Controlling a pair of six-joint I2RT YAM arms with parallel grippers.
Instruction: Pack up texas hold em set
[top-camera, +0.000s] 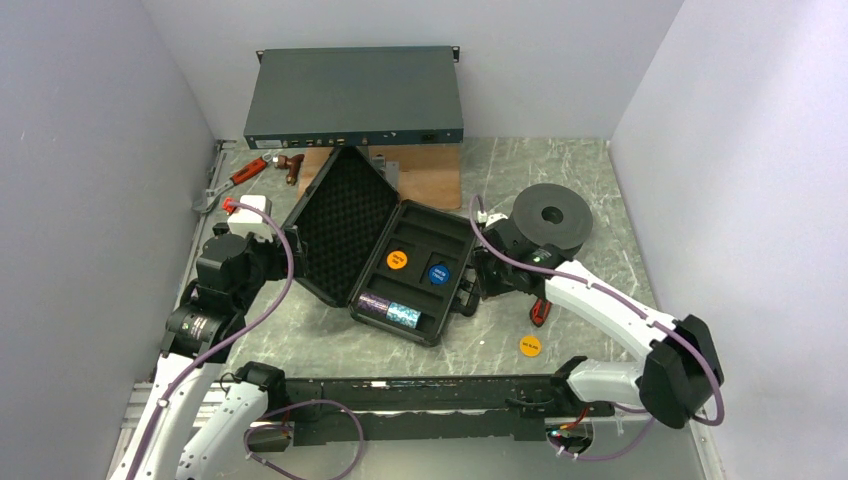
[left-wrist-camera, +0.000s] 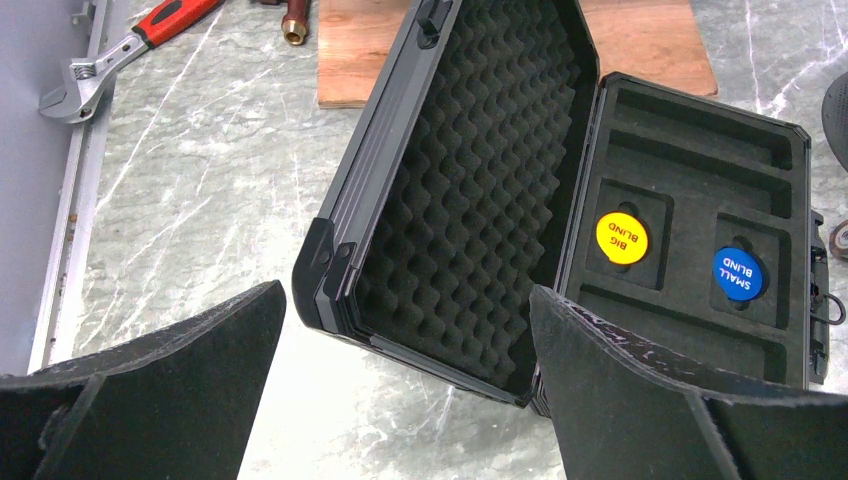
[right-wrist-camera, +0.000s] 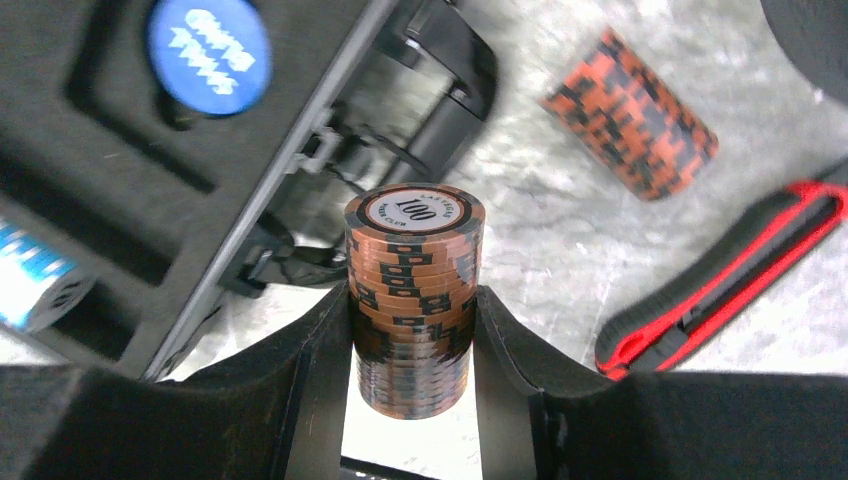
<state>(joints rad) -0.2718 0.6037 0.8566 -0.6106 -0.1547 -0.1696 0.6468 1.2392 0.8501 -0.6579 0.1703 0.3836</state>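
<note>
Right end effector (right-wrist-camera: 410, 330) clamped on brown striped chip roll (right-wrist-camera: 412, 270), over counter (right-wrist-camera: 540, 250), just beside handle edge of open black foam-lined case (right-wrist-camera: 100, 150). Left end effector (left-wrist-camera: 407, 300) wide open, empty. Judgement: lift over rim, tip roll sideways, seat in free long slot.

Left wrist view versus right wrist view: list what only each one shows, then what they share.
Only the left wrist view: the case's raised lid lined with egg-crate foam, the yellow BIG BLIND disc, a red-handled wrench, a brown board and the open left gripper. Only the right wrist view: the right gripper shut on a brown stack of chips marked 100, a second orange-black chip roll lying loose, and a red-black handled tool. Both: the blue SMALL BLIND disc in the black case's foam tray, and the grey marbled table.
</note>
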